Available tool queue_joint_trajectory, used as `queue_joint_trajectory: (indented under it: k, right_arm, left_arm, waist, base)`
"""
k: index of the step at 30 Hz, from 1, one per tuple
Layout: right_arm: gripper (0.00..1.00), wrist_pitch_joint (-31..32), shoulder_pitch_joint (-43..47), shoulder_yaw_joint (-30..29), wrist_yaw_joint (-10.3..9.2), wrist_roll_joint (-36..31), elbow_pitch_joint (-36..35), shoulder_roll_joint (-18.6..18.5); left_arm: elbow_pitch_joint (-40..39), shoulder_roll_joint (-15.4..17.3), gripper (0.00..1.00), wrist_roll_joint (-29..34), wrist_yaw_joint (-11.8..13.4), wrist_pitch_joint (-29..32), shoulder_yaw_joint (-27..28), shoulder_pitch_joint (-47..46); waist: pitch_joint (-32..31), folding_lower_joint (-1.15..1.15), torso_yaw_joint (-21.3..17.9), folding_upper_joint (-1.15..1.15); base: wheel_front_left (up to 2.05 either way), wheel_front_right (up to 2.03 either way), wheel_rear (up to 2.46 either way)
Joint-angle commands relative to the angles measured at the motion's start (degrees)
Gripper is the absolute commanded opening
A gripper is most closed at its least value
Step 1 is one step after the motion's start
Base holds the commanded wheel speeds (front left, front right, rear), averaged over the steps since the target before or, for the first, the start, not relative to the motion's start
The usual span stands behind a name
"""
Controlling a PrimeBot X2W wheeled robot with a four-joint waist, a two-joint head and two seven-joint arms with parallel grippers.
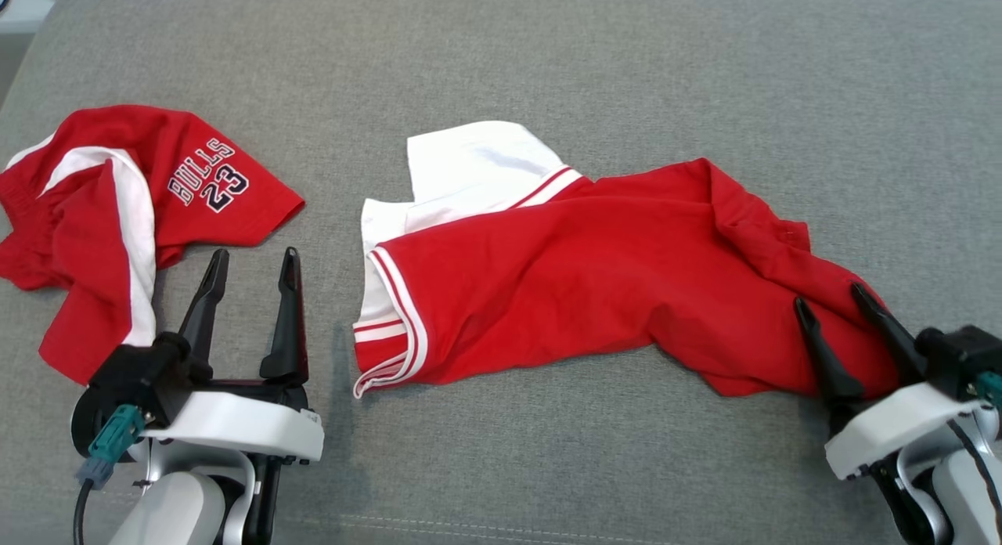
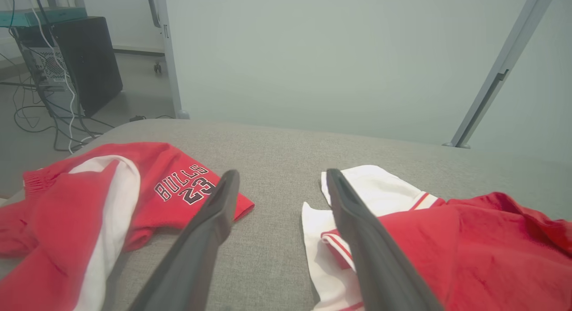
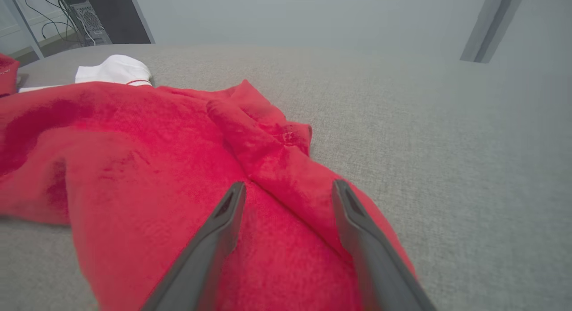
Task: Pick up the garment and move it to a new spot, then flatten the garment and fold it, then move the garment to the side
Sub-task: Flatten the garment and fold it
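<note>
The garment [image 1: 548, 286] is lying centrally on the grey cushion [image 1: 665, 75], its long axis running left-right, white sleeve pointing left. The right end effector [image 1: 827, 294], over its red end, and the left end effector [image 1: 256, 252] are both gaping wide, gripping nothing.

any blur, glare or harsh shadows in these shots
head view: even soft light, no glare, faint shadow beside the left tool; left wrist view: its fingers blur up close; right wrist view: red shirt looks soft, hazy

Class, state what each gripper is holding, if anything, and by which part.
Nothing: right gripper open over the end of the crumpled red-and-white jersey; left gripper open over the grey fabric surface.
</note>
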Motion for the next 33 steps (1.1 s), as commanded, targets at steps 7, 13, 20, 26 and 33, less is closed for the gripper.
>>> queue_joint_trajectory:
  k: [7,13,20,26,33]
  right_arm:
    - [1.00,-2.15,7.92,-10.95,0.23,-2.96,-12.20,3.06]
    - [1.00,-2.03,9.58,-16.24,0.23,-5.27,-15.32,4.76]
    - [1.00,-0.92,11.09,-16.62,0.23,-5.94,-16.10,5.23]
    - [1.00,0.28,15.71,-17.38,0.23,-6.18,-18.19,6.05]
    - [1.00,2.11,21.44,-19.15,0.23,-6.98,-21.42,8.47]
  left_arm:
    - [-2.50,3.54,1.00,0.90,1.48,0.82,3.05,0.50]
    - [-2.86,5.31,1.00,1.86,2.05,2.25,2.93,0.65]
    - [-2.66,6.62,1.00,2.27,2.33,3.31,2.59,2.00]
    - [-2.49,7.16,1.00,2.83,3.54,4.19,1.99,4.31]
    - [-2.90,8.07,1.00,2.55,4.85,4.61,2.48,7.75]
  waist:
    - [-3.42,0.00,-3.34,0.00]
    - [-7.16,0.00,-5.41,0.00]
    - [-10.93,0.00,-6.31,0.00]
    - [-13.50,0.00,-6.50,0.00]
    - [-15.57,0.00,-6.35,0.00]
  base:
    - [0.00,0.00,0.00]
    - [0.00,0.00,0.00]
    - [0.00,0.00,0.00]
    - [0.00,0.00,0.00]
    - [0.00,0.00,0.00]
